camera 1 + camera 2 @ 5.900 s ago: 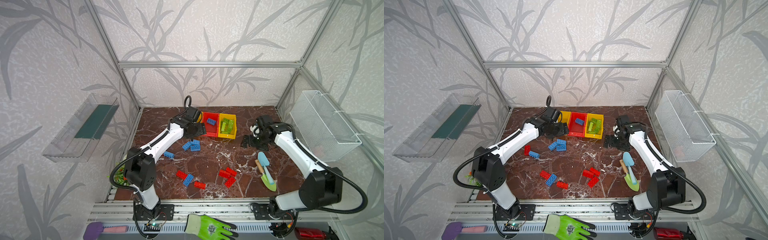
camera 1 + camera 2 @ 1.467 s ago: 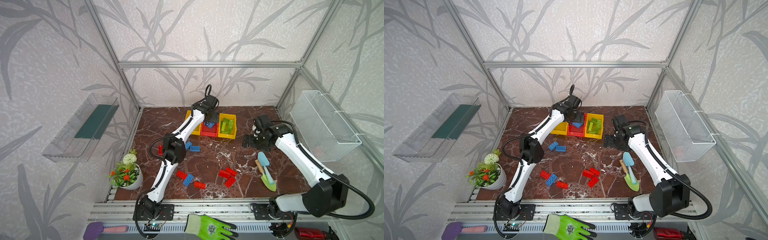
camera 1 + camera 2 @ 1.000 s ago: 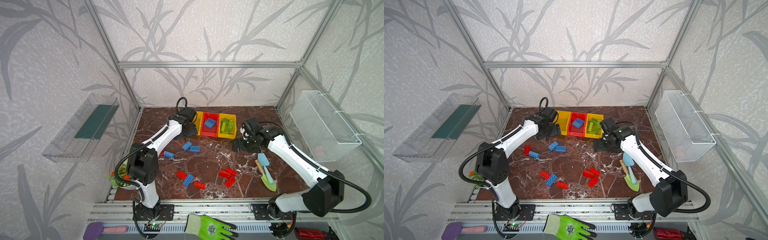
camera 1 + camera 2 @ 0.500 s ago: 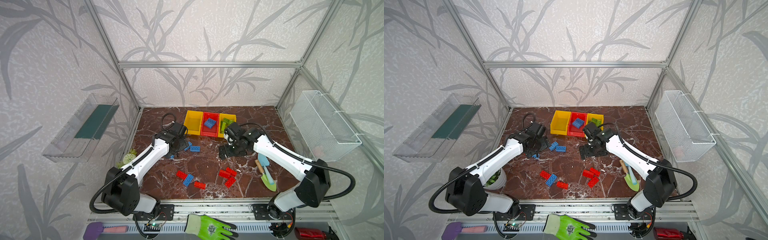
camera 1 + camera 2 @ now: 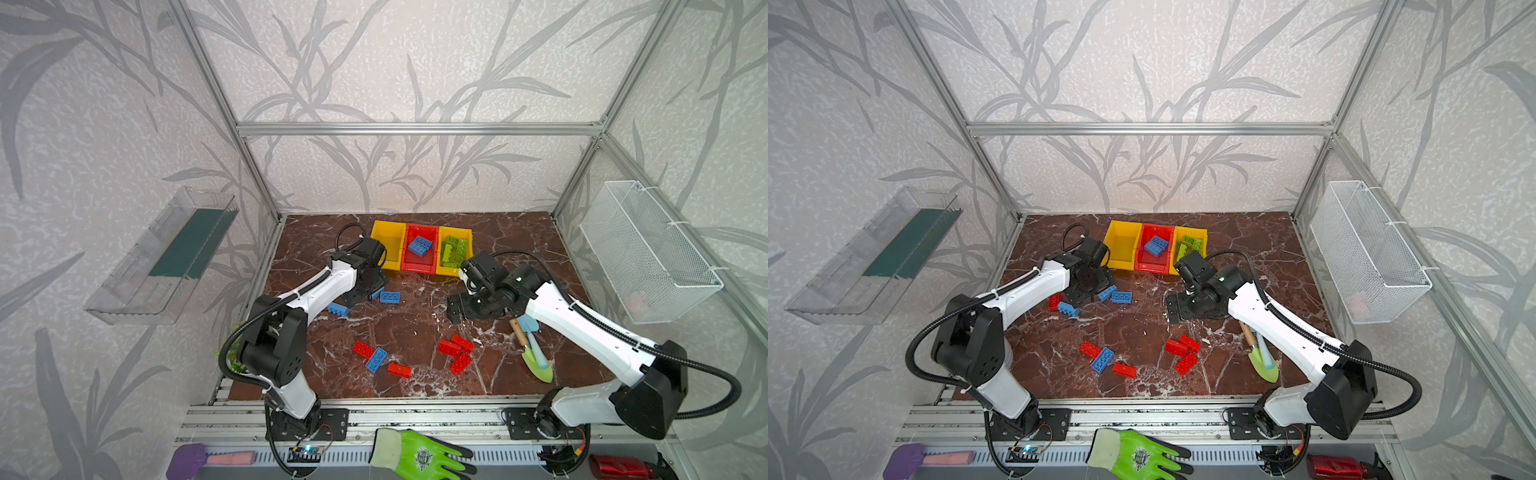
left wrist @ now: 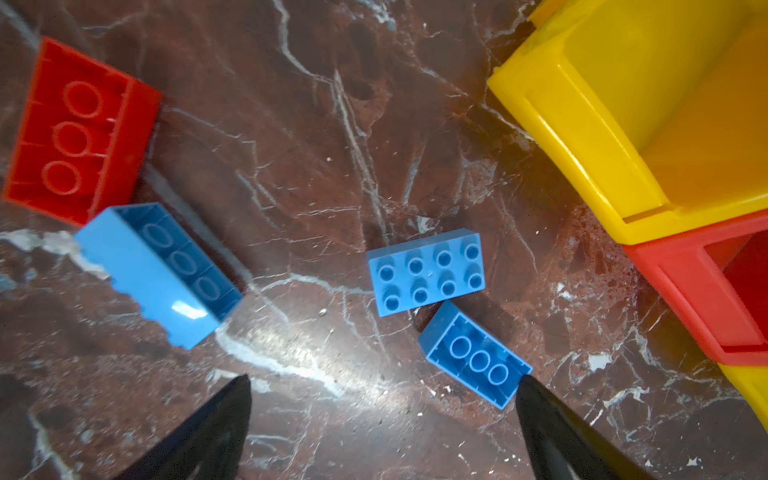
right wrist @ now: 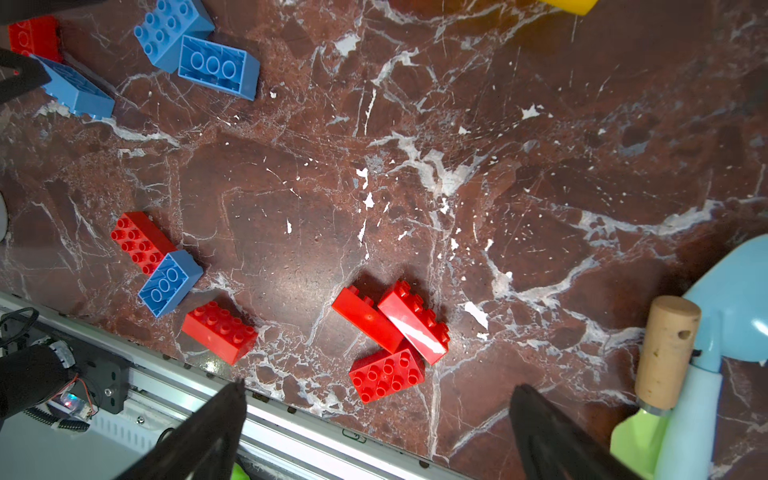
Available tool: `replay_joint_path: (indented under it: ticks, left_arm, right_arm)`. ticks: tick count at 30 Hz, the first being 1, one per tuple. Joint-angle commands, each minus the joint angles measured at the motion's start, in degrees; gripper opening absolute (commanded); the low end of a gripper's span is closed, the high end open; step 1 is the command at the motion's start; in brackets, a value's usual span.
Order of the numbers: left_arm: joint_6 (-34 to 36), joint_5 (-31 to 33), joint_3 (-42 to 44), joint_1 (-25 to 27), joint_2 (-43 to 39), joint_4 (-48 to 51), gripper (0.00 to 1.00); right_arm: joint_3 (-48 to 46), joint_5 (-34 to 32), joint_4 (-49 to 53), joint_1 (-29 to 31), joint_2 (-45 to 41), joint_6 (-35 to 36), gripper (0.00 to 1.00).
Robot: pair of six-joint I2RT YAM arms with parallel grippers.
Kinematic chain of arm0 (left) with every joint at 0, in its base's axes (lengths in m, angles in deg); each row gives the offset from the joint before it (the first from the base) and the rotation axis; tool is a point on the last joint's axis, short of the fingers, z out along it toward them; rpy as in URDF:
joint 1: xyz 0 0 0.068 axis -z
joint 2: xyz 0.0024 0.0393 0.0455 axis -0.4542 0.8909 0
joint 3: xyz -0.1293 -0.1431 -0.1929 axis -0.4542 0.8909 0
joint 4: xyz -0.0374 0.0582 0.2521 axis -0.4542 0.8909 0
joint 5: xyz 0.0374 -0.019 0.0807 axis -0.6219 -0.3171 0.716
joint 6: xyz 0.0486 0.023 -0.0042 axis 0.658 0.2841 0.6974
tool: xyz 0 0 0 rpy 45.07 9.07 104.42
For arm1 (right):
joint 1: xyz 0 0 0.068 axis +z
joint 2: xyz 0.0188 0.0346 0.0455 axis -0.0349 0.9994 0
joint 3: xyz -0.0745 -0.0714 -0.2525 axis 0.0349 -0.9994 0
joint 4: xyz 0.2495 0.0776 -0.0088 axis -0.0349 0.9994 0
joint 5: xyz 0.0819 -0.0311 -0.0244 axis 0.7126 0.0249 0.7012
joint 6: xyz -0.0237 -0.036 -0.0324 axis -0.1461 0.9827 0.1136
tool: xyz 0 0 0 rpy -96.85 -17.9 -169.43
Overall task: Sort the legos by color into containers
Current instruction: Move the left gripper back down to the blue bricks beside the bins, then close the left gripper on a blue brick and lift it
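The containers stand in a row at the back in both top views. The left yellow bin (image 5: 388, 243) is empty. The red bin (image 5: 428, 262) holds blue legos, and the right yellow bin (image 5: 466, 239) holds green legos (image 5: 454, 249). My left gripper (image 5: 361, 291) (image 6: 384, 380) hangs open over three blue bricks. One is studs up (image 6: 428, 272), one is upside down (image 6: 473, 359) by a fingertip, and one is on its side (image 6: 158, 274) beside a red brick (image 6: 79, 133). My right gripper (image 5: 459, 309) (image 7: 380, 385) is open and empty above the floor. Three red bricks (image 7: 392, 332) lie clustered near it.
Two red bricks and a blue one (image 5: 376, 359) lie near the front edge. Green and blue trowels (image 5: 534, 353) lie under the right arm. A white wire basket (image 5: 644, 253) hangs on the right wall and a clear tray (image 5: 166, 257) on the left. A green glove (image 5: 419, 455) lies on the front rail.
Over the last second my left gripper drew back from the bins to above the blue bricks. My right gripper moved left toward the middle of the floor. Both stayed open.
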Motion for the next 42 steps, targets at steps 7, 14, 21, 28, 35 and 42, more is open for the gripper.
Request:
replay_joint_path:
  ticks: [7,14,21,28,35,42]
  left_arm:
    - [-0.8,-1.4,-5.1,-0.2,7.9,-0.9,0.97]
    - [-1.1,-1.5,-8.5,-0.2,13.0,-0.6,0.97]
    - [-1.5,-0.9,-10.5,-0.5,16.5,0.3,0.96]
    - [-2.1,-0.4,-10.2,-1.0,18.5,0.4,0.89]
    - [-2.1,-0.5,-10.9,-1.4,19.5,1.7,0.72]
    - [3.2,1.0,-16.3,-0.6,18.9,10.2,0.41]
  right_arm:
    - [0.1,-2.9,0.6,-0.5,-0.8,0.8,0.99]
    - [1.6,-1.4,0.6,-1.9,1.1,2.8,0.99]
    - [2.6,-0.5,1.3,-3.0,2.1,4.0,0.99]
    - [4.0,-1.3,2.3,-4.3,2.3,5.3,0.99]
    - [3.2,-1.0,1.4,-5.4,2.3,5.2,0.99]
    - [0.5,0.3,-1.4,-6.3,2.0,3.9,0.99]
